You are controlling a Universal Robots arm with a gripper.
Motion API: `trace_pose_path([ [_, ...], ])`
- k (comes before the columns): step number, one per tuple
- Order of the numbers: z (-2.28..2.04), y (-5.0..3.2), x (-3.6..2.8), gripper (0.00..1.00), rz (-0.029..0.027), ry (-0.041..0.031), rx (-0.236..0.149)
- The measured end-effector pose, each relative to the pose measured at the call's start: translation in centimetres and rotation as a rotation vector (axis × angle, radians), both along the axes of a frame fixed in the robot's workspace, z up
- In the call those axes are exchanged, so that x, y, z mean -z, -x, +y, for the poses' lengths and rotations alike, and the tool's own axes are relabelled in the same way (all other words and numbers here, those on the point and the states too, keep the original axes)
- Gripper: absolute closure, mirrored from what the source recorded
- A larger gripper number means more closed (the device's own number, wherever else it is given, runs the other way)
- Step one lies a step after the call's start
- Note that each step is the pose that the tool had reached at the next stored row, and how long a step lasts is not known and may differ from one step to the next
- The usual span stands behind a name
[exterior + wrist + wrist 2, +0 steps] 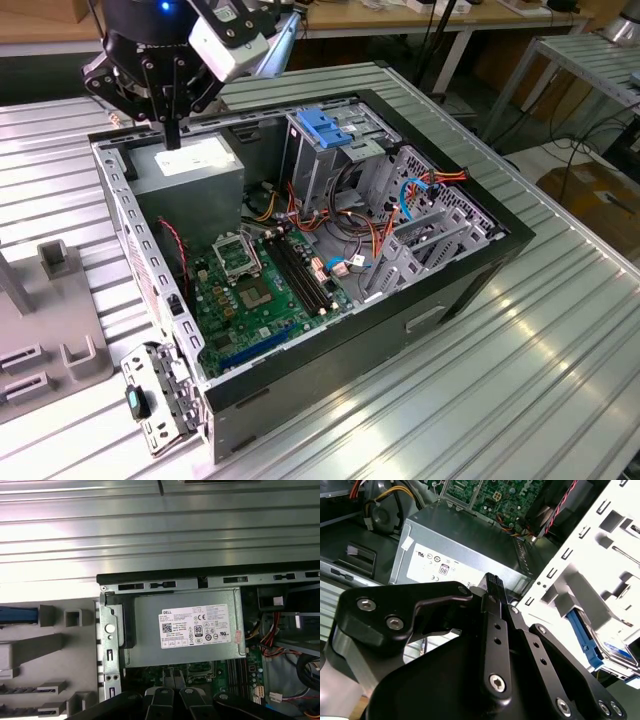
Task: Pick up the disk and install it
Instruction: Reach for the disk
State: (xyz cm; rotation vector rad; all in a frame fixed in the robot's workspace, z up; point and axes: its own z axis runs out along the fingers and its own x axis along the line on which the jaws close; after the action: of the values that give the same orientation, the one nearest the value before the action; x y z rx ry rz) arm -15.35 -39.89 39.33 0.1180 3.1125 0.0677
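Note:
The disk (615,651) lies in a pale grey holder (600,555) beside the open computer case; a silver face with a blue label and a blue rail (580,630) show in the second wrist view. Its blue edge (17,615) also shows in the first wrist view. My black gripper (172,138) hangs shut and empty over the grey power-supply box (190,165) at the case's far corner, apart from the disk. The closed fingers (492,580) point at the box's white label (197,630).
The open case (480,260) holds a green motherboard (250,290), bundled cables and a grey drive cage topped by a blue bracket (330,128). The grey holder (60,330) stands at the exterior view's left on the ribbed metal table (520,380).

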Motion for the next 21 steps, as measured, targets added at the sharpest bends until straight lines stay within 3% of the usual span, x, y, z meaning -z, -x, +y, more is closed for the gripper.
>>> trace_pose_path([
  [11, 0.0, 0.09, 0.0, 0.89, 0.0, 0.0, 0.0],
  [21, 0.0, 0.74, 0.0, 0.89, 0.0, 0.0001, 0.0],
])
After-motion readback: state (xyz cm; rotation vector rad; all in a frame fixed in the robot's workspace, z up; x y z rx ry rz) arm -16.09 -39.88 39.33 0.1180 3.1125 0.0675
